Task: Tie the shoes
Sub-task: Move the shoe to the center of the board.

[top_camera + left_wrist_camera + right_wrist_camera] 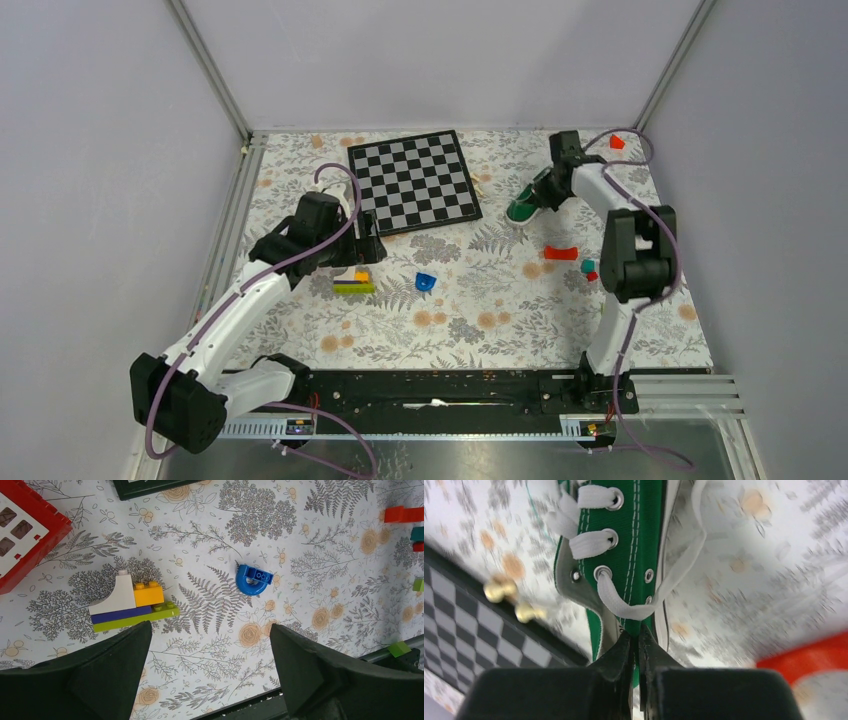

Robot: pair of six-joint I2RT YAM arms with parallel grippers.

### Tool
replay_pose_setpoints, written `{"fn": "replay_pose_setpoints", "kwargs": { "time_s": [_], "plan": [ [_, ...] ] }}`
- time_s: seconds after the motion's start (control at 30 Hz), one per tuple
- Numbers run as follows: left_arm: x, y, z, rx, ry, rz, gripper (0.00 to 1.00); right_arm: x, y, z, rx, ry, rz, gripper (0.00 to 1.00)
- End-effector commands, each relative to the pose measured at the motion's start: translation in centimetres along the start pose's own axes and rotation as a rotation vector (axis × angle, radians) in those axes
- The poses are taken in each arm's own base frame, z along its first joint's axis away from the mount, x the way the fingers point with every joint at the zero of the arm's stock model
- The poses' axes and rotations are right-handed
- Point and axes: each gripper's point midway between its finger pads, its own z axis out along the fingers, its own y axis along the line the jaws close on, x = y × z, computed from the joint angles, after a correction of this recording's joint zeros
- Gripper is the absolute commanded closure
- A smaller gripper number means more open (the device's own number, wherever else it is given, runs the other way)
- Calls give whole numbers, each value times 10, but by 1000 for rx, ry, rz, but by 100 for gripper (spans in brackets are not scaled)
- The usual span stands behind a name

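Beside the chessboard [415, 182], right hand [636, 636] sits closed against green sneaker [639, 535]; left hand [210, 632] gapes.

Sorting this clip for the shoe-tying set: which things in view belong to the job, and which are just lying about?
Job: green sneaker, white laces, right tool shut at the sneaker.
Lying about: chessboard, stacked bricks, blue curved brick, red block, small red piece near the far wall.
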Motion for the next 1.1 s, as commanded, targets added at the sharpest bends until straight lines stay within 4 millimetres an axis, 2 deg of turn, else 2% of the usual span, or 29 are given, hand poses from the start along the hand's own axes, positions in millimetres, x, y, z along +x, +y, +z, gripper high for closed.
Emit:
{"fn": "replay_pose_setpoints", "kwargs": {
  "time_s": [0.0, 0.03, 0.07, 0.1, 0.23, 0.47, 0.63, 0.83, 1.07],
  "plan": [
    [-23, -13, -21, 41, -89, 36, 1, 8, -4, -69, -141, -14, -114, 100],
    [-23, -13, -22, 43, -93, 35, 1, 23, -17, -71, -144, 11, -136, 100],
    [-23, -14, -25, 47, -97, 33, 1, 26, -19, -83, -162, 7, -154, 100],
    [-22, -14, -27, 52, -97, 31, 1, 42, -33, -88, -164, 40, -177, 100],
    [-21, -17, -35, 69, -108, 19, 1, 81, -61, -122, -208, 75, -280, 100],
    [-19, -20, -39, 93, -110, 6, 1, 146, -89, -172, -327, 159, -503, 100],
    [-20, -22, -39, 99, -108, 3, 1, 186, -110, -193, -447, 246, -606, 100],
    [-19, -30, -36, 136, -96, -10, 1, 233, -149, -192, -501, 374, -595, 100],
    [-1, -49, -16, 207, -26, -28, 1, 262, -181, -175, -460, 435, -574, 100]
  ]
}}
